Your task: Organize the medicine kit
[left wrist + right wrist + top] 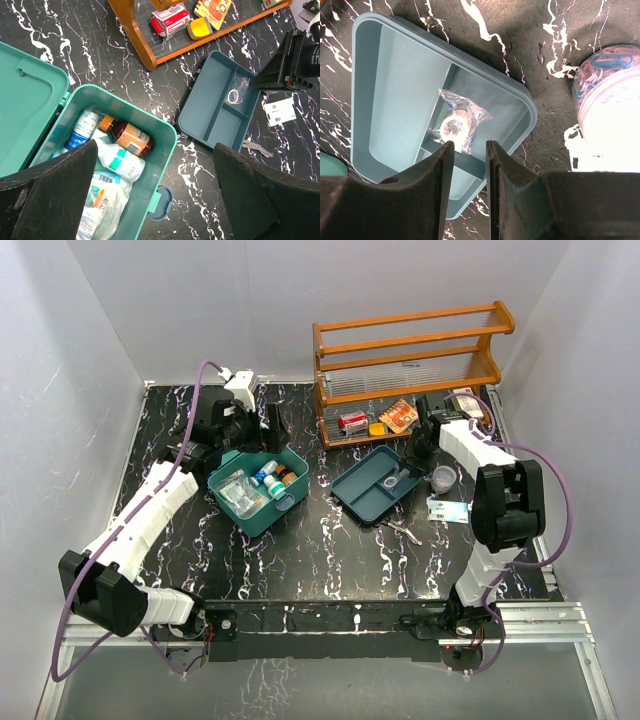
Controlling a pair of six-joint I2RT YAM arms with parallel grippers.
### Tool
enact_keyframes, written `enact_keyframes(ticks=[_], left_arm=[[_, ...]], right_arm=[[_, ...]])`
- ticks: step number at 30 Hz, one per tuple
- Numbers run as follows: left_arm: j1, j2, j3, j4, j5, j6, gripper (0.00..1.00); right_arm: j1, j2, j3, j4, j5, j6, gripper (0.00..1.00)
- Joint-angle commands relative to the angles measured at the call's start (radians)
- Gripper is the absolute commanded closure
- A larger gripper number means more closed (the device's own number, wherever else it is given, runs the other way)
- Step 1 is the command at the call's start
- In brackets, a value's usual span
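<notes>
The left gripper (155, 146) is hovering over the open kit (268, 521) at centre left of the top view. Its fingers (50, 195) are spread wide, holding nothing. The kit is sitting on the table (300, 560), containing bottles (131, 141) and packets. The right gripper (470, 145) is hanging over the tray (400, 85), right of the kit. Its fingers are narrowly parted above a wrapped tape roll (456, 125) lying in a small compartment.

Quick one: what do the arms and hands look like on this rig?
Left arm and right arm: white rounded links, black blocky joints, a purple cable looped along each. Left hand and right hand: two matte black fingers, scuffed.
</notes>
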Motion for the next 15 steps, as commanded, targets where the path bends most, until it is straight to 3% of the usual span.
enact_keyframes(ticks=[1, 8, 15], left_arm=[[0.005, 0.005, 0.046, 0.014, 0.016, 0.008, 0.01], [0.005, -0.002, 0.046, 0.022, 0.024, 0.017, 0.01], [0.005, -0.024, 0.044, 0.034, 0.02, 0.055, 0.01]], right_arm=[[-0.003, -0.043, 0.036, 0.027, 0.009, -0.007, 0.72], [-0.002, -0.195, -0.053, 0.041, 0.066, 0.02, 0.72], [-0.003, -0.431, -0.267, 0.038, 0.198, 0.116, 0.67]])
